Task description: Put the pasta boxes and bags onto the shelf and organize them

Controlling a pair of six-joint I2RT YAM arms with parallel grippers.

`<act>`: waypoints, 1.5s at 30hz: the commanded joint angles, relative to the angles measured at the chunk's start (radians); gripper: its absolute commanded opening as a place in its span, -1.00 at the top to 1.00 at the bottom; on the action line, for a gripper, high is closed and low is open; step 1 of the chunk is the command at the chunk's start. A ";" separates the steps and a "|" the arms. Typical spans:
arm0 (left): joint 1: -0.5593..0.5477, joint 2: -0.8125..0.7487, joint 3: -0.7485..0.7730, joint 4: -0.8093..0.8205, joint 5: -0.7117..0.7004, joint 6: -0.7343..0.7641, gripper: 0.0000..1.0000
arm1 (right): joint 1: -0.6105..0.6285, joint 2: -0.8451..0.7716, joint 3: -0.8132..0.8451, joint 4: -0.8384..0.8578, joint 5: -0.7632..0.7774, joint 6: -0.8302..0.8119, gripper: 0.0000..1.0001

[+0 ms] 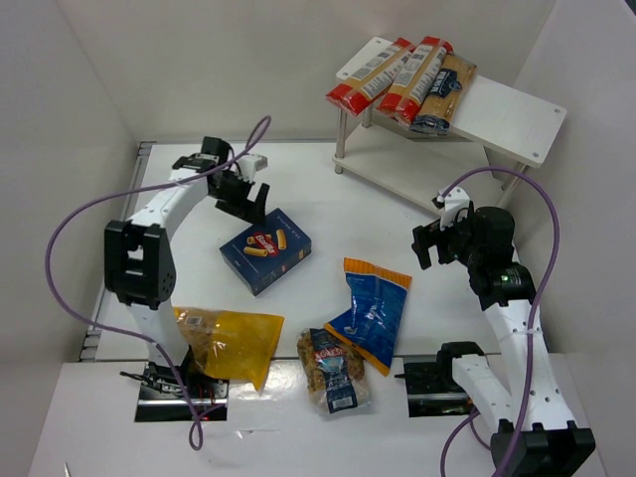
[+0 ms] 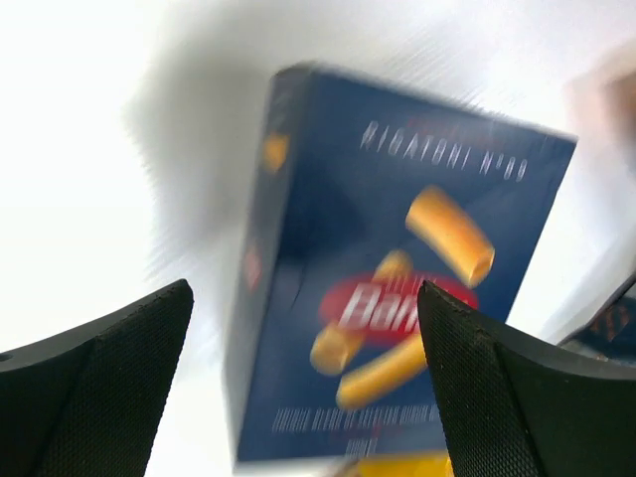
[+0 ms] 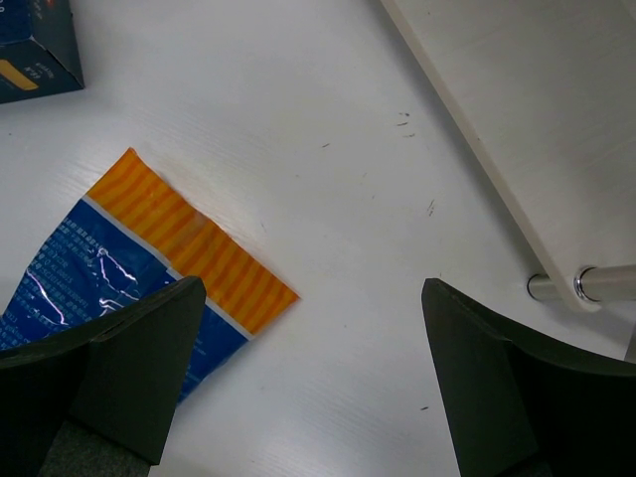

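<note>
The dark blue pasta box (image 1: 265,249) lies flat mid-table; it fills the blurred left wrist view (image 2: 397,268). My left gripper (image 1: 241,199) is open, just above and behind the box, its fingers (image 2: 109,368) spread wide. The blue bag with the orange top (image 1: 371,311) lies right of centre and shows in the right wrist view (image 3: 129,268). My right gripper (image 1: 437,243) is open and empty, right of that bag. The yellow bag (image 1: 227,341) and the small clear bag (image 1: 334,370) lie near the front. The white shelf (image 1: 507,119) stands at the back right.
Long red-ended spaghetti packs (image 1: 397,75) and a dark pack lie on the shelf's top board. The shelf's lower board (image 3: 497,109) and a metal leg (image 3: 596,285) are close to my right gripper. Purple cables loop off both arms. White walls enclose the table.
</note>
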 commanded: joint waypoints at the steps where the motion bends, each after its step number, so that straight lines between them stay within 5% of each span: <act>1: 0.066 -0.174 -0.006 -0.125 -0.059 0.048 -0.98 | 0.009 -0.001 -0.001 0.051 0.005 -0.001 -0.96; 10: 0.158 -0.301 -0.300 -0.216 -0.134 0.300 -0.98 | 0.018 -0.020 -0.001 0.051 -0.014 -0.010 -0.96; 17: 0.167 -0.291 -0.435 -0.056 -0.242 0.339 -0.98 | 0.018 -0.029 -0.001 0.051 -0.014 -0.010 -0.96; 39: 0.167 -0.122 -0.227 0.174 -0.154 0.086 -0.98 | 0.027 0.002 0.009 0.031 -0.076 -0.038 -0.96; 45: 0.187 -0.153 -0.158 0.128 -0.128 0.015 -0.98 | 0.323 0.164 0.098 0.020 0.008 -0.085 -0.96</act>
